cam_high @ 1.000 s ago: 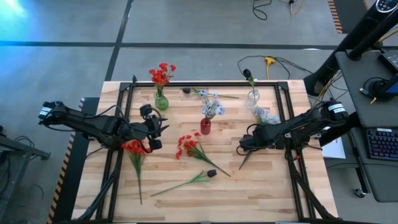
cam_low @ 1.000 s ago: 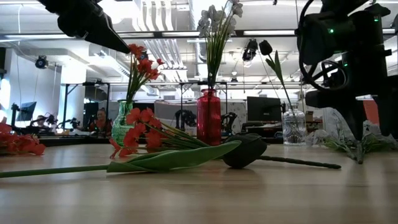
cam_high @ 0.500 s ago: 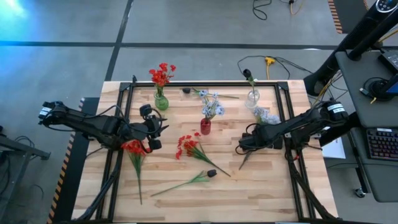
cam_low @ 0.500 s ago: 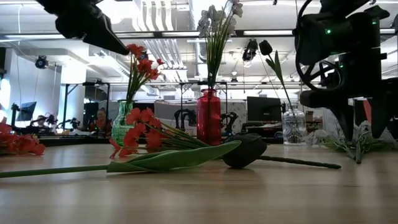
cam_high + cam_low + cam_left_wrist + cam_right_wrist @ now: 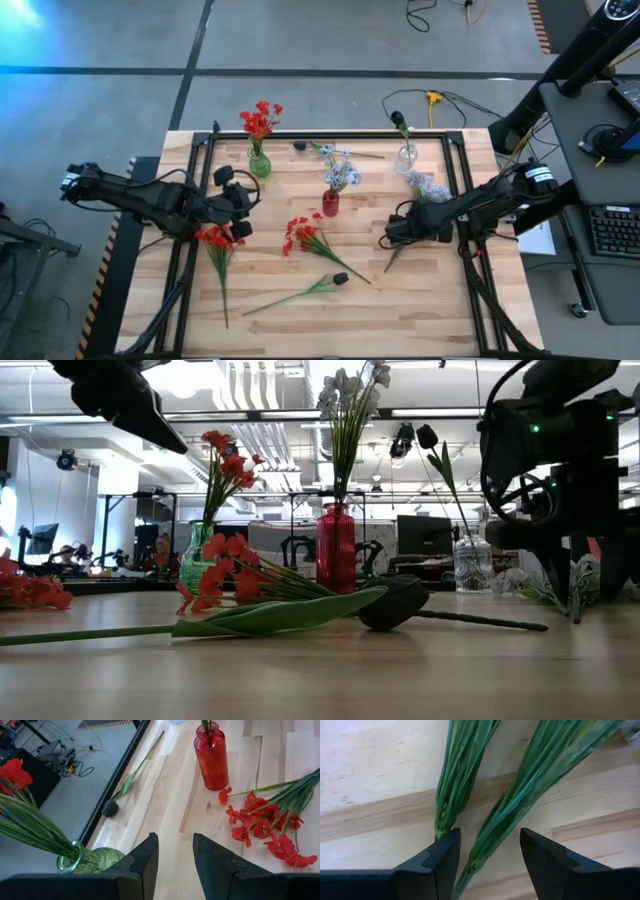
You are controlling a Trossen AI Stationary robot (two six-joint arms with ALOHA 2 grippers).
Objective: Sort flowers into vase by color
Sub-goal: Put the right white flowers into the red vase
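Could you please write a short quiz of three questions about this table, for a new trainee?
1. True or false: the red vase holds pale blue flowers.
2. What lies between the right gripper fingers? A) green stems B) a dark bud C) nothing
3. Fill in: the green vase holds ___ blooms.

Key: 1 true; 2 A; 3 red.

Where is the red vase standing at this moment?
In the high view, the red vase stands upright near the table's middle, holding pale blue flowers, with the loose red flowers lying just beside it.
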